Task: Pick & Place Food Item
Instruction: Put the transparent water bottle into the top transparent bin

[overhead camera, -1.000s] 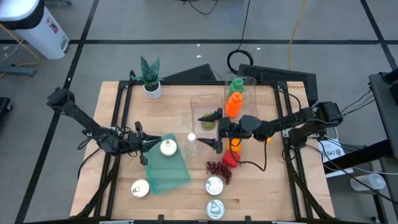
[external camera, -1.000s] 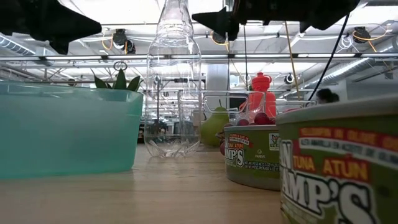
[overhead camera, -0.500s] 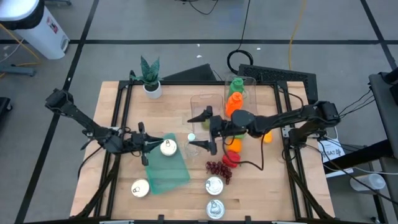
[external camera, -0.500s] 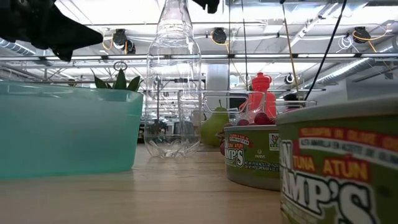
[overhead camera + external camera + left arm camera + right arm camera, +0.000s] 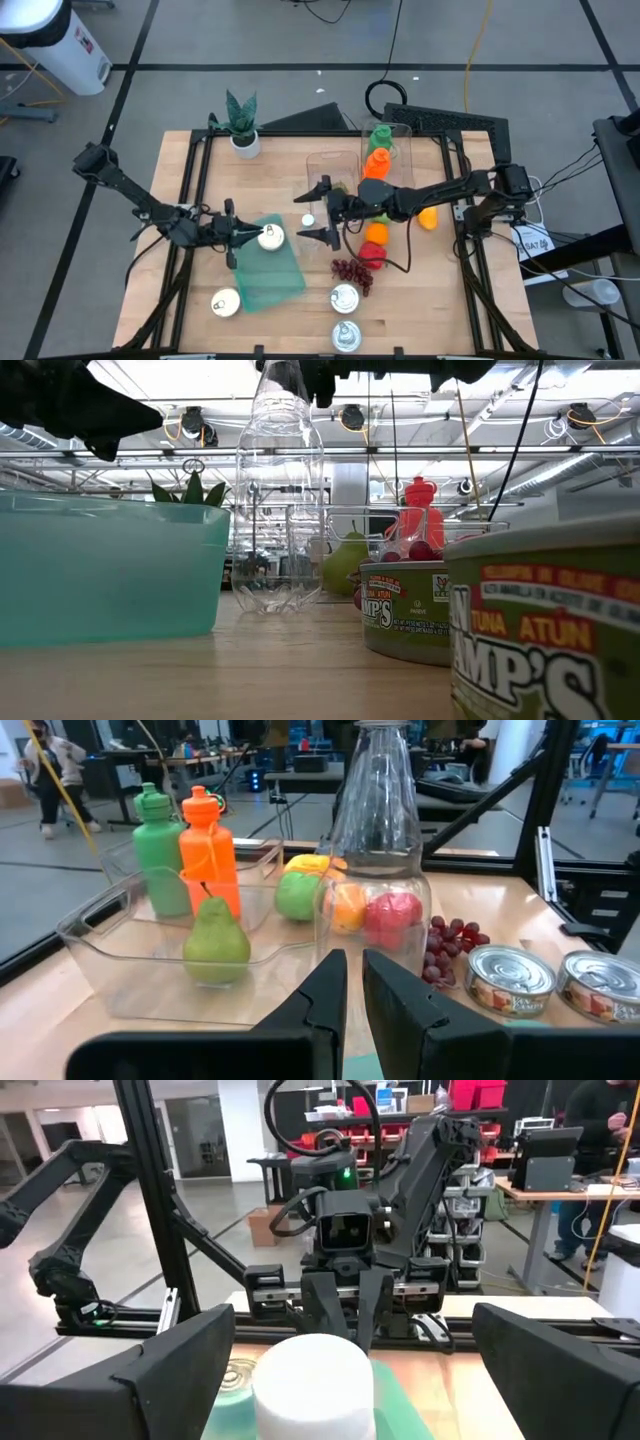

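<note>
Straddling the clear bottle's (image 5: pixel 308 232) white cap mid-bench, our right gripper (image 5: pixel 316 212) has fingers spread wide, nothing held. Bottle looks empty: light, tippy, slick plastic, so grab the stiff neck. Left gripper (image 5: pixel 240 234) waits w/ fingers nearly closed over the teal bin (image 5: pixel 270 275).

bright even overhead light, soft shadows, nearest tuna can (image 5: pixel 545 630) blurred.

The right gripper (image 5: pixel 312 213) hangs mid-table, fingers spread wide. The left gripper (image 5: pixel 243 238) hovers left of it, fingers nearly together.
</note>
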